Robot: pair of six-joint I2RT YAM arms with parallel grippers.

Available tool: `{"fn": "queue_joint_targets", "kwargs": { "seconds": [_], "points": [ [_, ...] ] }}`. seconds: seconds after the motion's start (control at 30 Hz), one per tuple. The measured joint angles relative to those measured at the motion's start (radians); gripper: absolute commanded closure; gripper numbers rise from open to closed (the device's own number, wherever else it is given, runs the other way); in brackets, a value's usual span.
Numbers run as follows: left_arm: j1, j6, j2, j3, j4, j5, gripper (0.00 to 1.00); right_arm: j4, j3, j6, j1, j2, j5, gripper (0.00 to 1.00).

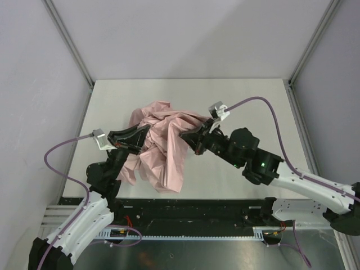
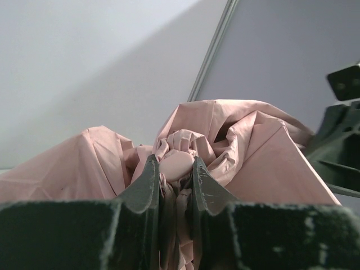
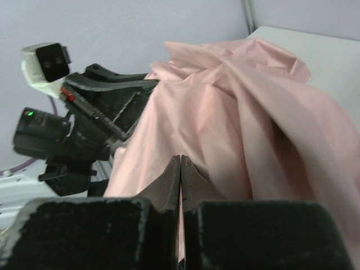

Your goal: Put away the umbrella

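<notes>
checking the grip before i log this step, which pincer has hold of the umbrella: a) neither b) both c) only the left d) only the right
c: the left pincer is closed around a bunched pink part of the umbrella, and the right pincer is shut with nothing between the tips.
</notes>
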Motion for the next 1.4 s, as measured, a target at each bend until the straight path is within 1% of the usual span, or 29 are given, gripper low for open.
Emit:
{"fn": "queue_joint_targets", "kwargs": {
  "seconds": [0.27,0.5,0.63,0.7,0.77,0.83,0.9,0.93,1.0,1.07,1.2,1.3,1.37,1.4],
  "points": [
    [0.000,-0.015,-0.011,0.000,0.000,0.079,1.00,0.105,0.044,-0.021,-0.040,0.167,-0.024,1.00],
    [0.000,-0.018,-0.007,0.026,0.000,0.175,1.00,0.166,0.056,-0.006,0.016,0.306,-0.124,1.00],
    [0.003,-0.026,0.002,0.043,0.002,0.216,1.00,0.167,0.056,0.000,0.032,0.330,-0.156,0.99],
    [0.003,-0.035,0.012,0.053,0.003,0.230,1.00,0.167,0.056,-0.006,0.031,0.330,-0.158,0.92],
    [0.005,-0.049,0.027,0.060,0.009,0.241,1.00,0.159,0.056,-0.018,0.030,0.327,-0.154,0.75],
    [0.006,-0.068,0.046,0.063,0.012,0.248,1.00,0.118,0.058,-0.036,0.030,0.312,-0.150,0.55],
    [0.006,-0.082,0.061,0.063,0.012,0.247,1.00,0.055,0.058,-0.054,0.030,0.277,-0.153,0.39],
    [0.006,-0.088,0.067,0.063,0.013,0.247,1.00,0.010,0.058,-0.064,0.030,0.248,-0.156,0.33],
    [0.006,-0.100,0.075,0.063,0.022,0.248,1.00,-0.085,0.058,-0.082,0.028,0.176,-0.158,0.24],
    [0.006,-0.106,0.082,0.064,0.034,0.247,1.00,-0.185,0.060,-0.097,0.023,0.086,-0.158,0.20],
    [0.008,-0.110,0.105,0.069,0.055,0.251,1.00,-0.356,0.094,-0.131,0.004,-0.090,-0.142,0.17],
    [0.016,-0.114,0.109,0.070,0.056,0.275,1.00,-0.422,0.109,-0.167,-0.030,-0.182,-0.105,0.16],
    [0.028,-0.115,0.108,0.070,0.060,0.304,1.00,-0.454,0.122,-0.200,-0.096,-0.223,-0.096,0.19],
    [0.034,-0.116,0.107,0.070,0.061,0.322,1.00,-0.465,0.136,-0.219,-0.160,-0.227,-0.108,0.19]
  ]
}}
